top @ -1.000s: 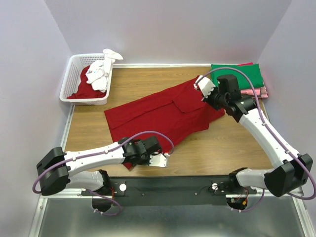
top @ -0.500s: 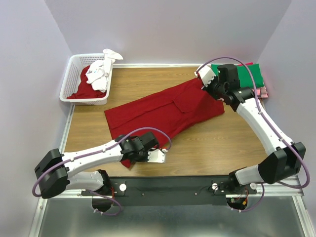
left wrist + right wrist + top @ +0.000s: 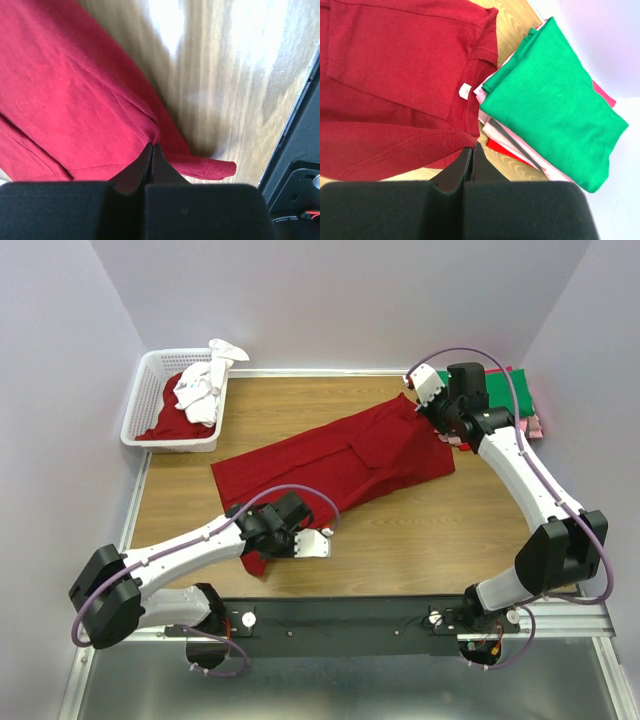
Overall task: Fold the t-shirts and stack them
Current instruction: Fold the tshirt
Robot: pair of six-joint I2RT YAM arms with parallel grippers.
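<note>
The red shirt [image 3: 330,460] lies spread slantwise across the worktop [image 3: 440,530]. The left hand [image 3: 151,150] is pinched tight on a fold at its near edge, beside a corner. The right hand [image 3: 471,149] is clamped on the far end, close to the collar (white label [image 3: 463,92] showing). Just beside that end sits the stack [image 3: 520,410], with a green shirt [image 3: 555,95] on top. The basket [image 3: 140,415], far left, holds a white shirt [image 3: 200,390].

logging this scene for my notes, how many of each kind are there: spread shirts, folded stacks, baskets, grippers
dark red t-shirt, spread out: 1
folded stack, green t-shirt on top: 1
basket holding white cloth and red cloth: 1
grippers pinching the dark red t-shirt, left gripper and right gripper: 2
total: 5
</note>
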